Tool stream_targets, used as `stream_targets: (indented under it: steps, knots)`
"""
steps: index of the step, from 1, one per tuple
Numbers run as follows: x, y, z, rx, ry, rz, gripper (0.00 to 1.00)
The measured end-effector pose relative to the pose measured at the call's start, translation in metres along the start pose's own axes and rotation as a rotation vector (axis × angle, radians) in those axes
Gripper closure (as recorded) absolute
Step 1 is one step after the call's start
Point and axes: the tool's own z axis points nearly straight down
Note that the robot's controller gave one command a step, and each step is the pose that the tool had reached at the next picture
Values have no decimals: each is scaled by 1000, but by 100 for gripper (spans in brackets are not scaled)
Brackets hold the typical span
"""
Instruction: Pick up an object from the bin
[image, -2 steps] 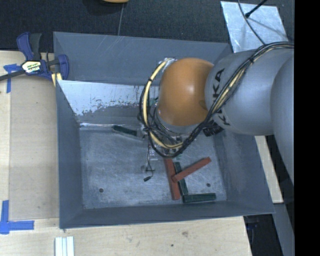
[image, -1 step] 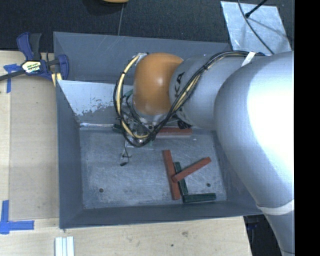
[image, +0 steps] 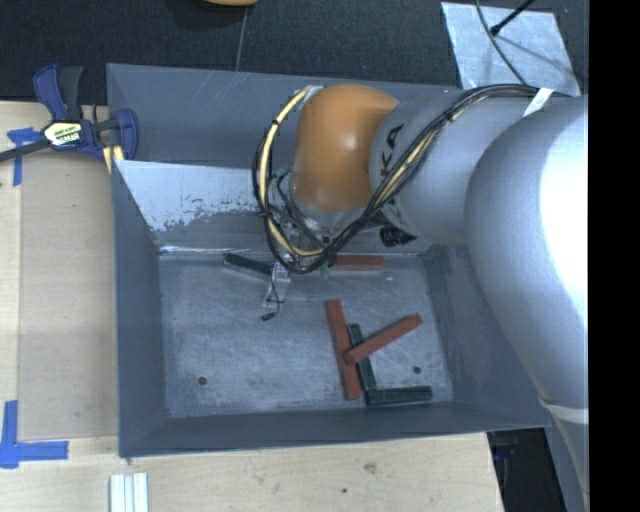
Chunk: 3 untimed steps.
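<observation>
My gripper (image: 273, 296) hangs below the arm's wrist over the back left part of the bin floor. A dark green stick (image: 246, 263) lies just behind and left of it, close to the back wall. A red-brown stick (image: 359, 262) lies to its right along the same wall. The gripper's tip is near the bare floor, and I see nothing held in it.
In the front right of the bin lies a small pile: two crossed red-brown sticks (image: 340, 352) (image: 388, 334) and two dark green sticks (image: 400, 396) (image: 361, 366). The arm with its orange cover and cables hangs over the bin's back right.
</observation>
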Motion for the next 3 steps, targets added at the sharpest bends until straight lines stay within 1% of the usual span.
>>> stream_targets:
  steps: [1, 2, 3]
  knots:
    - [-3, -7, -18, 0, -2, 3, 0]
    - [2, 4, 44, 3, 9, 187, 0]
    - [-2, 3, 39, -1, -2, 120, 100]
